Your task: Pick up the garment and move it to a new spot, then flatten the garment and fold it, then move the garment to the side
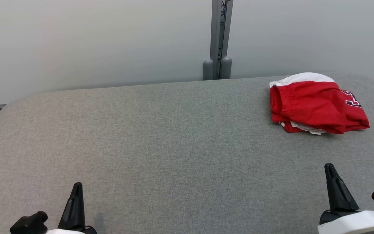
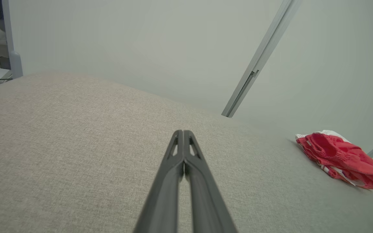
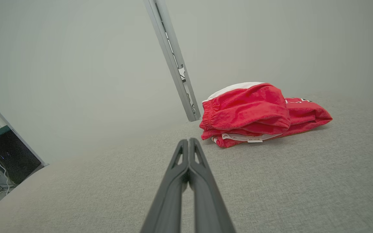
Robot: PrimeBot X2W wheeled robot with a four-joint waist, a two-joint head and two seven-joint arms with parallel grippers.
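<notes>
the garment point(image 1: 317, 104), red with a white band and dark lettering on one part, lies folded in a compact bundle on the grey fabric bench point(image 1: 174, 136); in the head view it sits at the far right, close to the bench's far edge and its rounded right corner; its gathered waistband point(image 1: 276, 102) faces left, and a small white label point(image 1: 315, 131) shows at its near edge

the right claw point(image 1: 330, 169) is at the lower right of the head view, its two dark fingers pressed together with nothing between them; the garment lies ahead of it, further from the robot, with a stretch of bare bench between the two; in the right wrist view the bundle rests beyond the fingertips and off to that view's right, not touching them

the left claw point(image 1: 76, 188) is at the lower left, its fingers likewise pressed together and empty; the garment is well apart from it, across the bench to the right and further away; in the left wrist view it shows small near that view's right edge

neither claw touches the bench; a grey upright post point(image 1: 218, 39) stands against the pale wall point(image 1: 93, 42) behind the bench, left of the garment
</notes>
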